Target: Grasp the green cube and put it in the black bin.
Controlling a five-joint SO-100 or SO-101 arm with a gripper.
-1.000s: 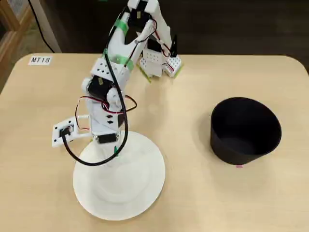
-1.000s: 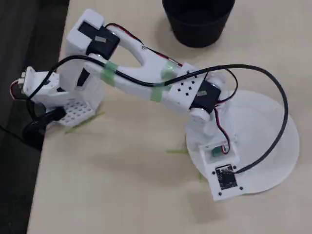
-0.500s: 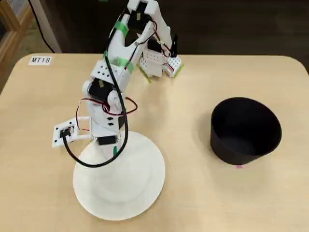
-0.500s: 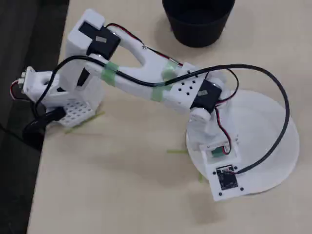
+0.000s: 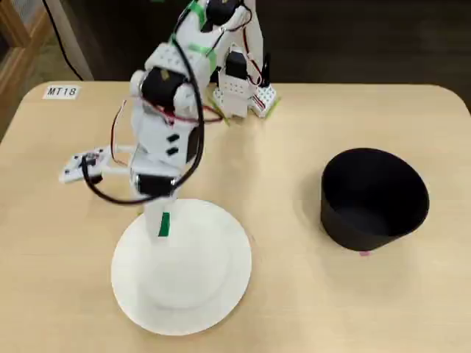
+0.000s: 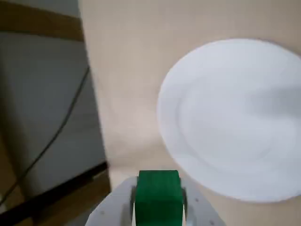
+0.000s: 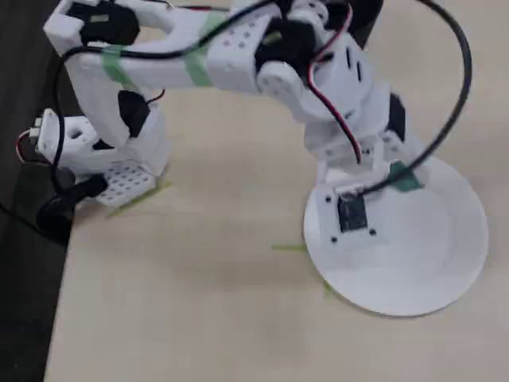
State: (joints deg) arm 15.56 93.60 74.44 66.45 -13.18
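The green cube (image 5: 163,224) hangs a little above the far rim of the white plate (image 5: 191,287), held between the white fingers of my gripper (image 5: 163,220), which is shut on it. The wrist view shows the green cube (image 6: 158,195) pinched at the bottom edge, with the plate (image 6: 235,117) above and to the right. In the other fixed view the cube (image 7: 405,177) is above the plate's (image 7: 421,263) upper edge. The black bin (image 5: 374,198) stands empty on the right side of the table, well apart from the gripper.
My arm's base (image 5: 239,95) stands at the table's far edge, and a looping black cable (image 7: 457,72) runs along the arm. A small "MT18" label (image 5: 60,92) lies at the far left corner. Thin pale-green strips (image 7: 286,247) lie beside the plate.
The arm has risen from the plate's surface, and the gripper has come up with the green cube in it. Plate and bin have not moved.
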